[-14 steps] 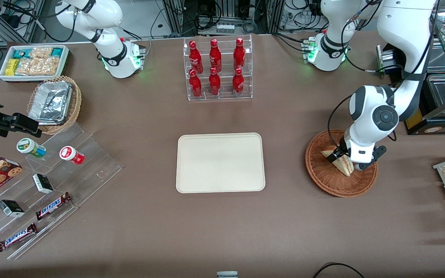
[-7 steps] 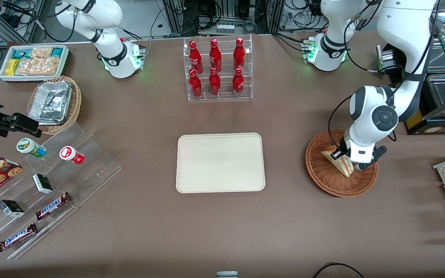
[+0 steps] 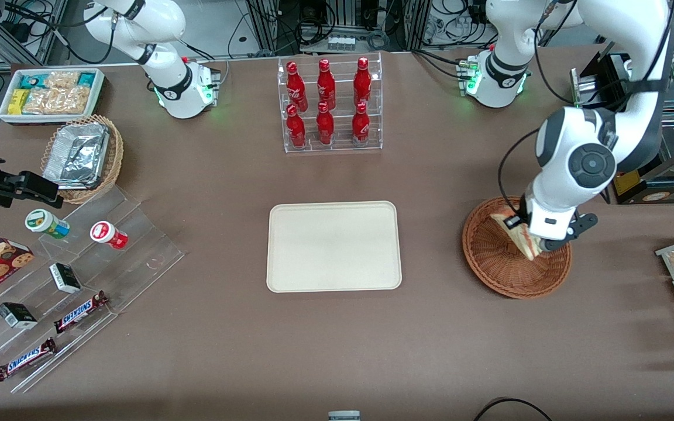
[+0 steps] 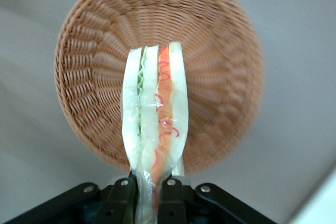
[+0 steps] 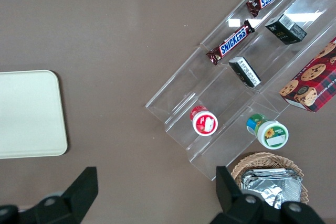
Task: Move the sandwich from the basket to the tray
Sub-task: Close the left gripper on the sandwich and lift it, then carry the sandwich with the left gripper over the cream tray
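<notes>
Front view shows you the gripper (image 3: 523,233) above the basket (image 3: 492,263), clamped on the sandwich (image 3: 519,237); the tray (image 3: 333,246) has nothing on it. Left wrist view confirms the sandwich (image 4: 153,124) hangs clear over the basket (image 4: 220,66). The carry and the placing remain.

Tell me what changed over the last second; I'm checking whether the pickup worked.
The gripper, shut on the sandwich, has risen, lifting it clear above the basket. The basket and tray stayed put.
</notes>
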You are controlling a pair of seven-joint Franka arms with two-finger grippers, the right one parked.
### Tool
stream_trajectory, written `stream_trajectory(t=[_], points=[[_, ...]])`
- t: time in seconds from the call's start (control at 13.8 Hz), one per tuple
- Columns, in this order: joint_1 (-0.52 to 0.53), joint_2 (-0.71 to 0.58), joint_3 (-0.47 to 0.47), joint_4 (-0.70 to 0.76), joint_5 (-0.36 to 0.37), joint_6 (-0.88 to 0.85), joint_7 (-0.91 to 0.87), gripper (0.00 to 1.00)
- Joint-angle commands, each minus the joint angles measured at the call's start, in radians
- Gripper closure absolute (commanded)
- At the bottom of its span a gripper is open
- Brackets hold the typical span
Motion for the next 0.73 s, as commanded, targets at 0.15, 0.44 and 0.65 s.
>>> stream_trajectory(t=[0.15, 0.44, 0.65], points=[[-0.193, 0.121, -0.014, 0.255, 0.002, -0.133, -0.01, 1.0], [-0.328, 0.286, -0.016, 0.445, -0.006, -0.108, -0.05, 1.0], [-0.435, 0.47, -0.014, 0.661, -0.02, -0.082, -0.092, 1.0]])
